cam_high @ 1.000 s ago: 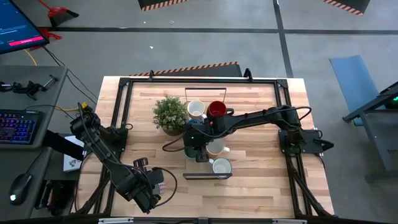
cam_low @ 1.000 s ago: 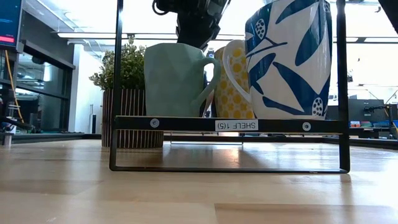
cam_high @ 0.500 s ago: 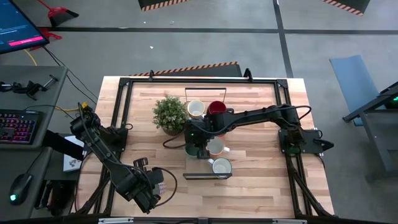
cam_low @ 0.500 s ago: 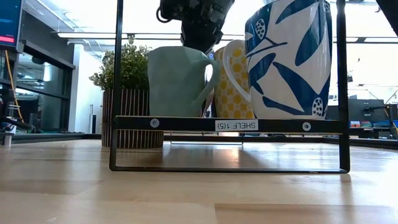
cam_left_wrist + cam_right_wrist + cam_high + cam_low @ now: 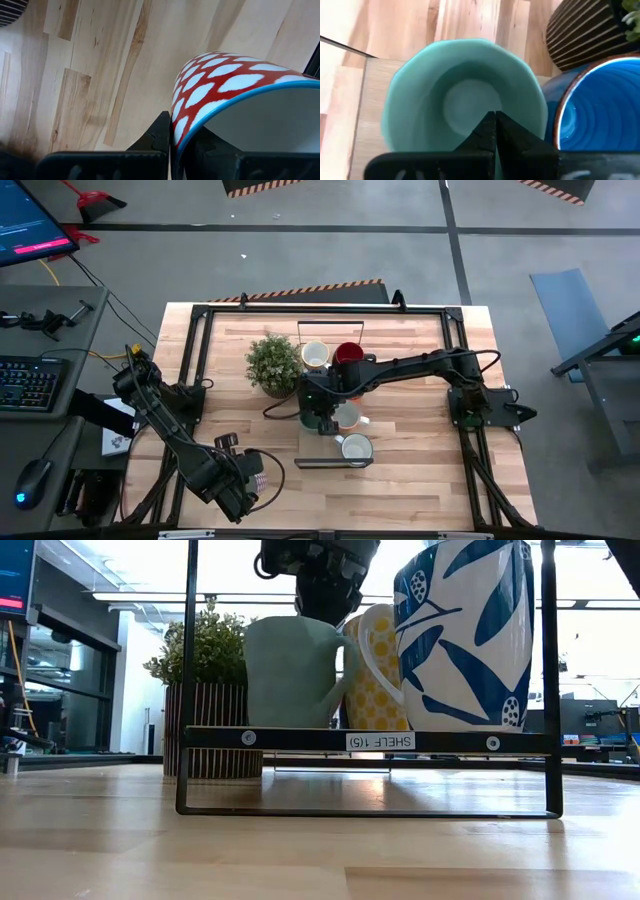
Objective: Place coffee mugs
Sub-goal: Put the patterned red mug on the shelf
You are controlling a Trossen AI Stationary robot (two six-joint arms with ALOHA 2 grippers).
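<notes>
The black wire shelf, labelled "SHELF 1(5)", stands on the wooden table and carries a row of mugs: a teal green mug at one end, a yellow dotted mug beside it, and a white mug with blue leaves nearest the low camera. From above, a cream mug and a dark red mug sit at the far end of the shelf, and a white mug at the near end; all of them look empty. The right gripper reaches across from the right side of the table and hangs over the teal green mug, its two dark fingers pressed together over the mug's mouth. A blue mug stands touching the teal one. The potted plant in its striped pot stands just beside the shelf, close to the right arm's wrist. The left gripper waits at the table's near left edge, its fingers closed on the rim of a red mug with white spots.
</notes>
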